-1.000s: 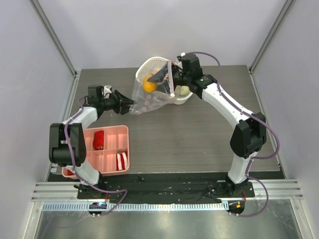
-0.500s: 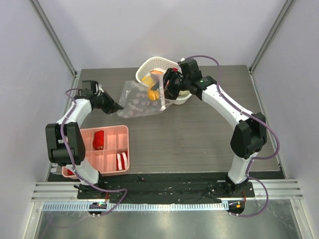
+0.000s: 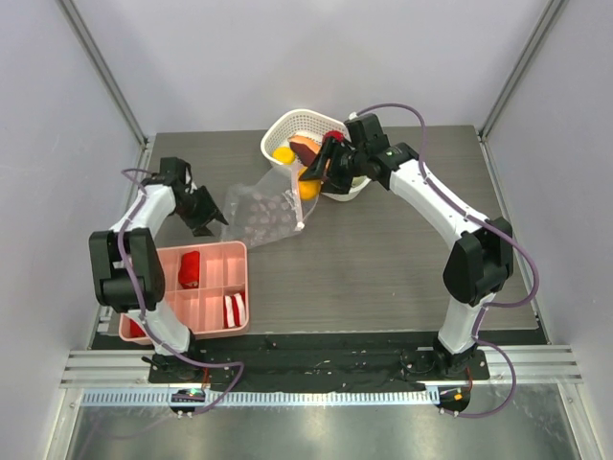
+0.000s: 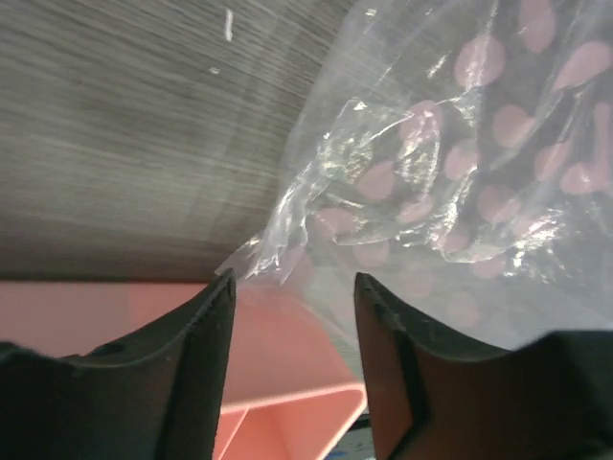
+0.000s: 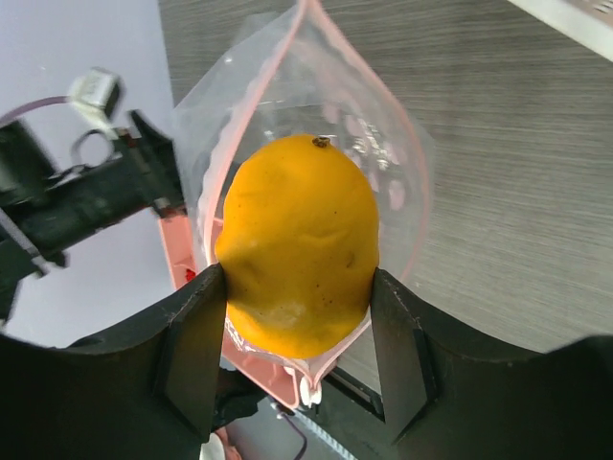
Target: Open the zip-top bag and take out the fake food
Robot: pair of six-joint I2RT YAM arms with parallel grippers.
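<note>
Top view: a clear, crinkly zip-top bag (image 3: 261, 213) with pink dots hangs over the dark wood-grain worktop (image 3: 383, 259) between the arms. Its mouth end points toward the white mesh basket (image 3: 299, 115). At that mouth, just beside the basket, the right claw (image 3: 314, 177) grips a yellow-orange toy fruit (image 5: 297, 230).

Right wrist view alone shows the grip: the fruit is pinched between both fingers, with the bag's pink-rimmed mouth gaping behind. Whether the fruit is clear of the rim, cannot tell.

Left wrist view: the left claw (image 4: 292, 287) is spread wide with nothing between its fingers. The bag's corner lies just beyond the tips, over a pink compartment tray (image 4: 278, 364).

Top view only: the basket holds a second yellow fruit (image 3: 283, 153) and an orange-brown wedge (image 3: 306, 148).
</note>
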